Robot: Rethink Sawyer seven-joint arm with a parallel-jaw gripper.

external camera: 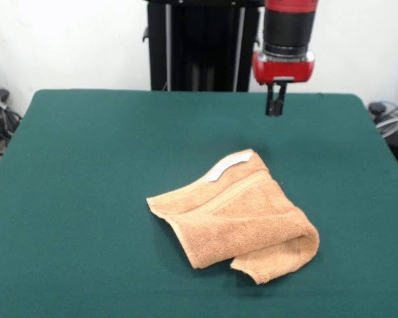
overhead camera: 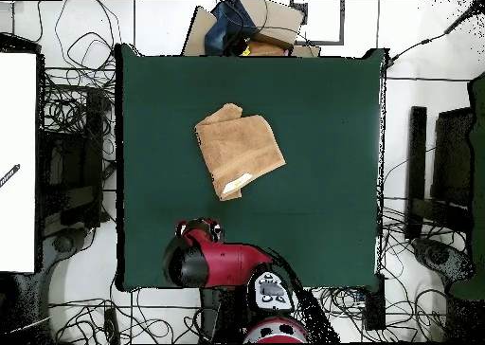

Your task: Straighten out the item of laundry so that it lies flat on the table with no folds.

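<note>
Towel: the tan towel (external camera: 239, 215) is sitting near the middle of the table in the front view, a touch toward 4 o'clock from centre, and it is lying folded over itself, not flat

Fold: a rounded, doubled-over roll is showing along the towel's 4 o'clock side in the front view, with a loose flap peeking out beneath it at about 5 o'clock

Tag: the small white tag (external camera: 229, 165) is resting on the towel's edge at roughly 12 o'clock in the front view; from overhead the tag (overhead camera: 235, 183) is showing at the towel's 6 o'clock edge

Table: the dark green table (external camera: 86, 199) is spreading wide around the towel on every side

Gripper: the gripper (external camera: 275, 106) is hanging in the air at about 1 o'clock from the towel in the front view, well apart from it and touching nothing

Fingers: the two dark fingertips are looking pressed close together with nothing between them

Arm: from overhead the red arm (overhead camera: 204, 261) is hovering at 6 o'clock from the towel (overhead camera: 239, 150), near the table's edge by the base
</note>
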